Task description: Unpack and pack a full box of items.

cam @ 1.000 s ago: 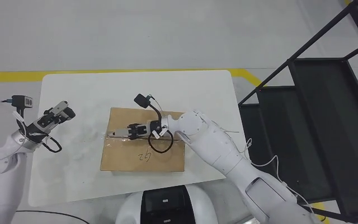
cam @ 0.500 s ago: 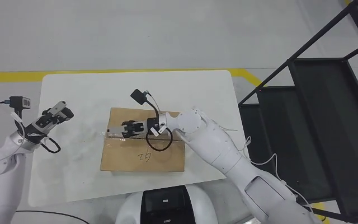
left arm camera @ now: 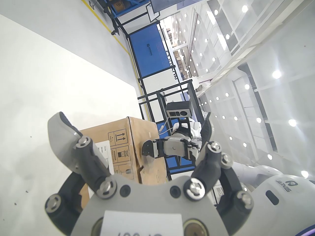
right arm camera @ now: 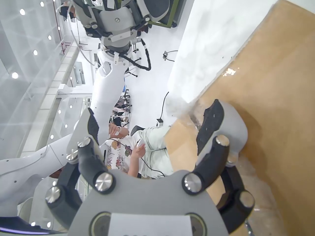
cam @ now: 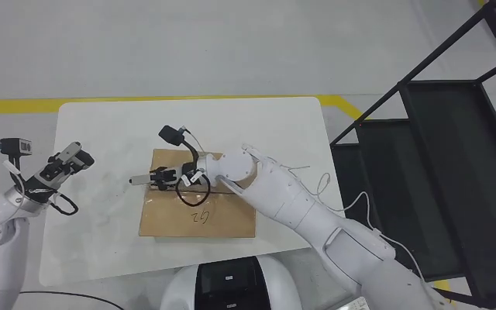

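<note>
Box (cam: 198,208), brown cardboard, flaps shut, flat on the white table (cam: 101,240), just below and left of the middle of the top view. Seam (cam: 232,193) across its top, running left to right in that frame. Handwritten mark (cam: 200,216) on the flap below the seam. In the left wrist view, one side of the box (left arm camera: 133,133) turned to the camera, with printed handling symbols and a white label (left arm camera: 104,149).

Right gripper (cam: 141,179) at the box's left edge, about level with the seam. Its arm stretched in from the lower right of the top view, across the box top. Fingers apart, clamped on nothing. Closer, in the right wrist view, the same right gripper (right arm camera: 151,114) with one finger (right arm camera: 221,124) down at the cardboard's edge beside crinkled clear tape (right arm camera: 187,109); contact with the cardboard not certain. Other finger (right arm camera: 85,128) out past the edge, in the air over the table. Black cable (cam: 188,195) looped from the wrist, hanging over the box top.

Left gripper (cam: 77,153) at the far left of the top view, over the table's left edge, roughly level with the box's upper edge and well apart from it. Fingers spread wide, nothing between them, aimed toward the box.

Black stair frame (cam: 418,155) filling the right of the top view, just beside the table. Yellow line (cam: 155,99) on the floor along the table's upper edge.
</note>
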